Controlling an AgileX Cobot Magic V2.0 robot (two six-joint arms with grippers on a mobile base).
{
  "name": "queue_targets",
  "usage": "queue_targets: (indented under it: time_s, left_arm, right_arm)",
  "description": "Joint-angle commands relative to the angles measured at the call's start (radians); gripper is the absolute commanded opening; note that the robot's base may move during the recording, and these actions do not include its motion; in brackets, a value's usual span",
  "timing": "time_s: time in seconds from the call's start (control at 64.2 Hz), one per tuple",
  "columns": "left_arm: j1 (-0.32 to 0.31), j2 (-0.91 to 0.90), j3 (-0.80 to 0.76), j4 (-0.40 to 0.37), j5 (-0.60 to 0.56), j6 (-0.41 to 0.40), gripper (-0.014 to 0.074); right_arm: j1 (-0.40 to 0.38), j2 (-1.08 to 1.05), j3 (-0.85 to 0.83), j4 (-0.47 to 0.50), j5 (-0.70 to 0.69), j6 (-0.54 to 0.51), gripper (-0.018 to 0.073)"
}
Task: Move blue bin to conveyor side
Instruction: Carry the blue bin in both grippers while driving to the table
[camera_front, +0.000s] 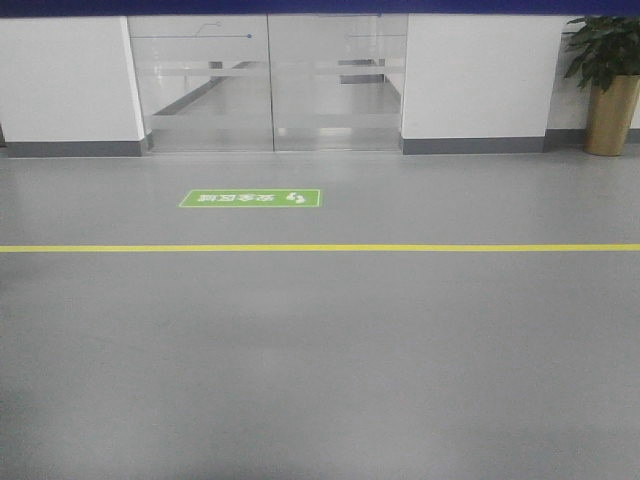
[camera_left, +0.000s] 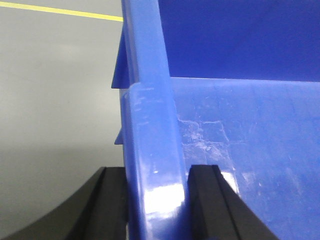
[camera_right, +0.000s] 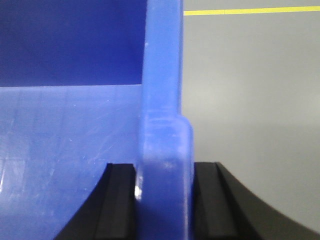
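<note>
The blue bin (camera_left: 240, 125) fills most of the left wrist view, its thick glossy rim running up between the black fingers (camera_left: 207, 200) of my left gripper (camera_left: 157, 192), which is shut on that rim. In the right wrist view the blue bin (camera_right: 70, 130) shows its scuffed inside on the left, and my right gripper (camera_right: 164, 195) is shut on the opposite rim, one finger inside the wall and one outside. The bin hangs above grey floor. The conveyor is out of view. The front view shows the bin as a strip along its top edge, but no grippers.
Grey floor (camera_front: 320, 360) stretches ahead, crossed by a yellow line (camera_front: 320, 248) with a green floor sign (camera_front: 251, 198) beyond it. Glass doors (camera_front: 268, 80) sit in a white wall at the back. A potted plant (camera_front: 610, 85) stands at the far right.
</note>
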Motion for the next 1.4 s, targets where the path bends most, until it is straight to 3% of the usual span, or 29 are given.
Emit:
queue_targets:
  time_s: [0.0,1.387]
  left_arm:
    - [-0.003,-0.021,-0.015,0.032,-0.092,0.021,-0.0020]
    - [-0.003,-0.023,-0.015,0.032,-0.092,0.021,-0.0020]
  right_arm:
    - [-0.003,-0.018,-0.010,-0.071,-0.100,-0.012,-0.0080]
    - [-0.003,-0.016,-0.010,-0.071,-0.100,-0.012,-0.0080]
